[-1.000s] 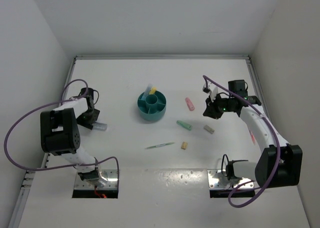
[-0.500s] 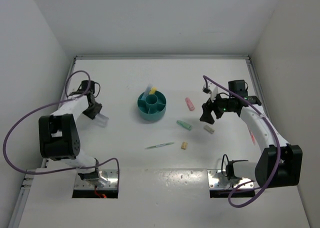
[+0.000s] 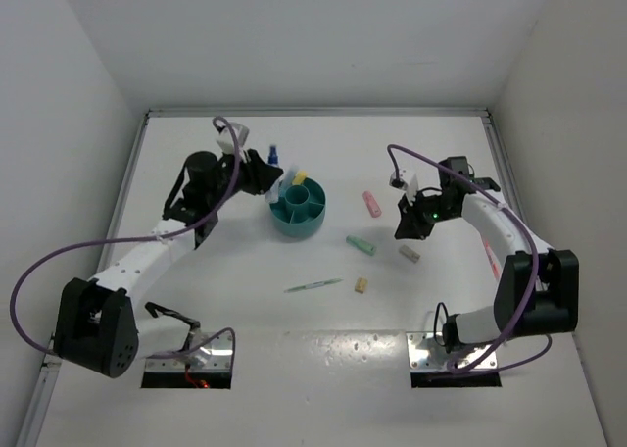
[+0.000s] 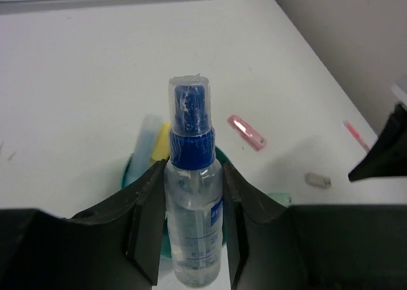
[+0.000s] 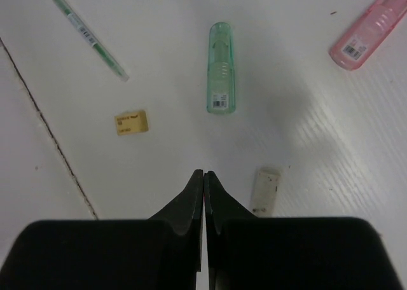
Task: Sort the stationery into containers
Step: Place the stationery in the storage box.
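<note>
My left gripper (image 3: 259, 173) is shut on a clear blue-capped tube (image 3: 273, 158) and holds it upright just above and left of the teal organiser (image 3: 312, 222). In the left wrist view the tube (image 4: 193, 207) stands between the fingers (image 4: 147, 201), above the organiser rim (image 4: 128, 166). A yellow stick (image 3: 300, 177) and a pale blue item (image 3: 285, 184) stand in the organiser. On the table lie a pink stick (image 3: 372, 204), a mint-green stick (image 3: 361, 243), a beige stick (image 3: 409, 254), a thin green pen (image 3: 313, 285) and a tan block (image 3: 361, 285). My right gripper (image 3: 404, 227) is shut and empty, hovering near the beige stick (image 5: 266, 189).
A thin pink pen (image 3: 490, 261) lies by the right arm near the right wall. White walls close in the table on the left, right and back. A dark seam (image 5: 57, 150) crosses the table in the right wrist view.
My left arm has swung from the far left of the table to the organiser, carrying the blue-capped tube up with it. My right gripper has sunk slightly.
</note>
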Controlling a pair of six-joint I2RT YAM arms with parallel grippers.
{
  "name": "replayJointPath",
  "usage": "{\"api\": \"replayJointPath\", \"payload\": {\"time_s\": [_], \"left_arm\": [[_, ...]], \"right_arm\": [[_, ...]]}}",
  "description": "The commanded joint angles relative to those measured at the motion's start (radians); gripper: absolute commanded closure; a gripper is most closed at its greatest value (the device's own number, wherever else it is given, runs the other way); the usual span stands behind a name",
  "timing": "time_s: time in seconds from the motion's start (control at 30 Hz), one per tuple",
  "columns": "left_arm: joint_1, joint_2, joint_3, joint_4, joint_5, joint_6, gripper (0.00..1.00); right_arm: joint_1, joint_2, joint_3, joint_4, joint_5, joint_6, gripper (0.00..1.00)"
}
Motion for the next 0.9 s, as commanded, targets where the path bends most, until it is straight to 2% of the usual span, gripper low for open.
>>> {"api": "replayJointPath", "payload": {"time_s": [0.0,0.07,0.17,0.4,0.87], "left_arm": [[-0.082,-0.056,-0.126,0.449,0.007,0.147,1.0],[-0.117,-0.066,-0.232,0.587,-0.104,0.174,1.0],[-0.171,-0.043,-0.231,0.638,-0.188,0.203,1.0],[-0.219,0.07,-0.177,0.661,-0.222,0.232,1.0],[-0.239,0.296,-0.051,0.672,-0.191,0.213,1.0]], "right_arm": [[-0.003,0.019,0.043,-0.029,-0.03,-0.03,1.0],[-0.003,0.029,0.043,-0.029,-0.03,-0.03,1.0],[-0.003,0.039,0.043,-0.029,-0.03,-0.03,1.0],[-0.003,0.048,0.043,-0.029,-0.012,-0.03,1.0],[-0.003,0.057,0.043,-0.02,-0.002,-0.021,1.0]]}}
